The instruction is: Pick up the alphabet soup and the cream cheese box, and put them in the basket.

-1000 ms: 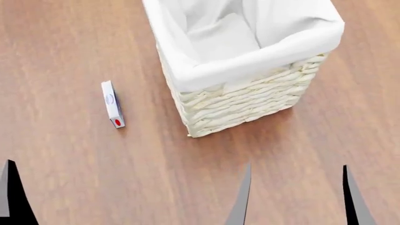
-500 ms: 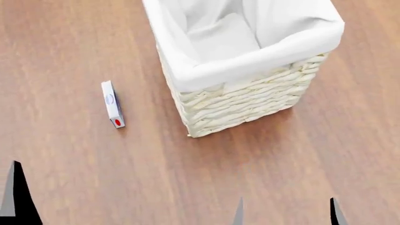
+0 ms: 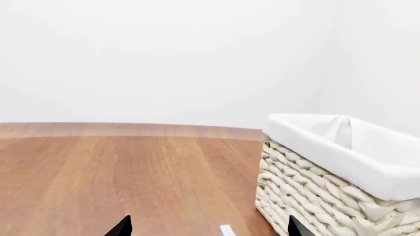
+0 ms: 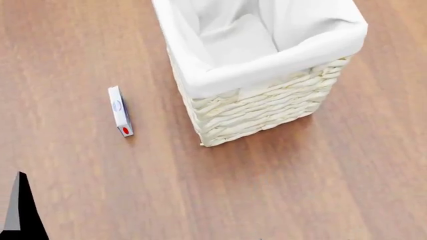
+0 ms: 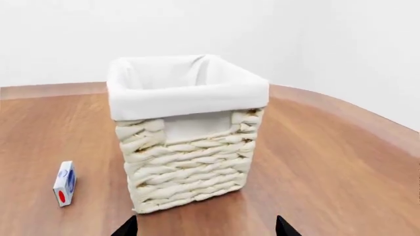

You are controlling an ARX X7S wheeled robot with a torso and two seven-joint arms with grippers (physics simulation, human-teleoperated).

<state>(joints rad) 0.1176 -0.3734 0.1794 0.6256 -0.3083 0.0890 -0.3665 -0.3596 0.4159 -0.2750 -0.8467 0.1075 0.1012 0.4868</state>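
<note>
Cream cheese box (image 4: 120, 111) awaits pickup beside basket (image 4: 267, 107) on the worktop (image 4: 320, 190).
Both jaws gape empty; no soup can shows. The left gripper (image 3: 206, 227) should settle squarely over the narrow box, closing across its thin sides.

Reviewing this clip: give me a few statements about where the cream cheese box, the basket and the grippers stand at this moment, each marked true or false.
1. The cream cheese box lies on the table, outside the basket. True.
2. The left gripper holds the cream cheese box. False: its fingertips stand apart, with the box on the table beyond them.
3. The basket stands upright with a white cloth liner over its rim. True.
4. The alphabet soup can stands beside the cream cheese box. False: no can shows in any view.
5. The right gripper is shut on the basket's rim. False: it is open, short of the basket.
</note>
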